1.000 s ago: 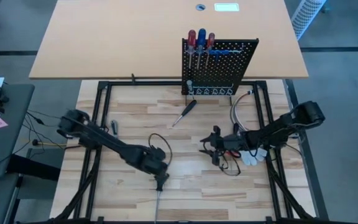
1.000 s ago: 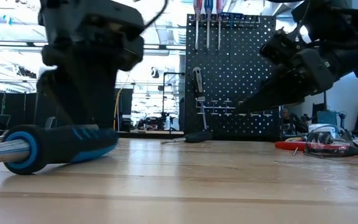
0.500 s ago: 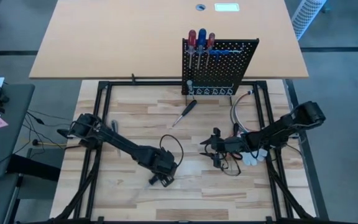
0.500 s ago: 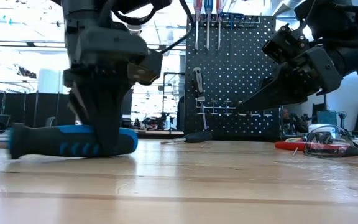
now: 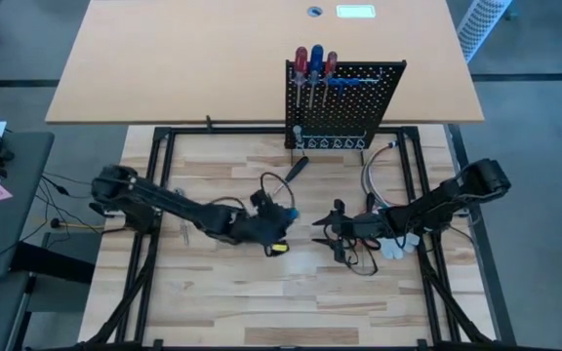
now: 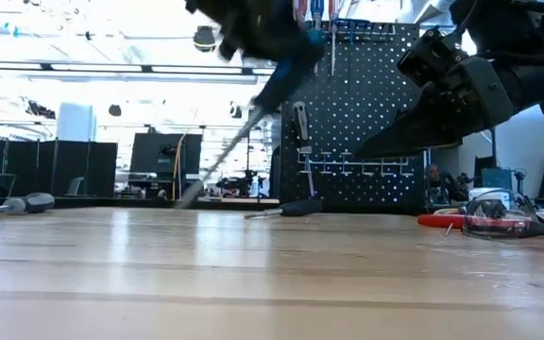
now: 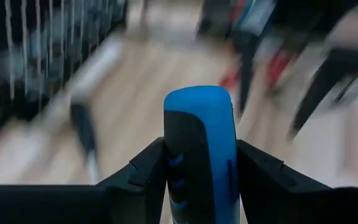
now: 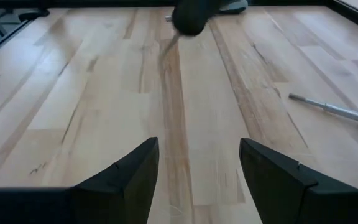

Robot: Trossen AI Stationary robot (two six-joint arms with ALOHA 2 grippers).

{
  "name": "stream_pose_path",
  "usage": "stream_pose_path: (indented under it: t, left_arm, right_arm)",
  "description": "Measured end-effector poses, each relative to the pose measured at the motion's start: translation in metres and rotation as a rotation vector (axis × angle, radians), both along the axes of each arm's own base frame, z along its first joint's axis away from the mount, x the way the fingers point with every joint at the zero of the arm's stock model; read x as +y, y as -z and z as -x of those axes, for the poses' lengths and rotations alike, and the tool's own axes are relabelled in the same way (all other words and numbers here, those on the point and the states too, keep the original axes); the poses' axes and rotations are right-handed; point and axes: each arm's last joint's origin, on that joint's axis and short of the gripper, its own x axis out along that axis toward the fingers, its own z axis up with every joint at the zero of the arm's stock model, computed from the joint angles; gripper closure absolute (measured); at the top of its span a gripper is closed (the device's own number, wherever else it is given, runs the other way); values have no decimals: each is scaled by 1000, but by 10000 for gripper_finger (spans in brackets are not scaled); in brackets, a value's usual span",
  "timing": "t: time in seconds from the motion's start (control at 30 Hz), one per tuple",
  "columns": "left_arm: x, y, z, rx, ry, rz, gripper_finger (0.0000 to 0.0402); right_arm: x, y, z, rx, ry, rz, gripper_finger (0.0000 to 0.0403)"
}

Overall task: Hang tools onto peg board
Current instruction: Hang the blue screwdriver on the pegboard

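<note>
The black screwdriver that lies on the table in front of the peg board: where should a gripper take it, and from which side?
Take the black screwdriver by its thick handle, from above, with the jaws across its width. It lies flat and slanted, handle end nearer the peg board; the thin shaft offers little hold.

Left gripper (image 6: pixel 286 38): raised, clamped on blue-handled screwdriver (image 6: pixel 253 113), shaft slanting down.
Peg board (image 6: pixel 357 113): upright behind, tools hung at top.
Right gripper (image 6: pixel 385 146): above table.
</note>
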Motion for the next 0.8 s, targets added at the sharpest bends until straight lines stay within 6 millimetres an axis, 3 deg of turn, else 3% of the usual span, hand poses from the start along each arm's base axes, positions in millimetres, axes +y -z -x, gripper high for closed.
stream_pose_path:
  t: [0.17,0.4,0.53,0.63,0.8]
  left_arm:
    - [10,-27,8,-359,181,-63,256]
    - [24,-24,22,-698,403,-6,256]
    - [26,-28,25,-785,456,-7,256]
    - [25,-32,27,-818,473,-36,256]
    - [24,-31,27,-816,491,-35,256]
  right_arm:
    - [-1,-2,-1,-19,6,-12,173]
    - [2,-16,-5,-166,-46,-55,173]
    - [4,-24,-11,-208,-58,-44,173]
    - [9,-29,-26,-232,-147,-40,173]
    - [22,-18,-55,-192,-225,-12,173]
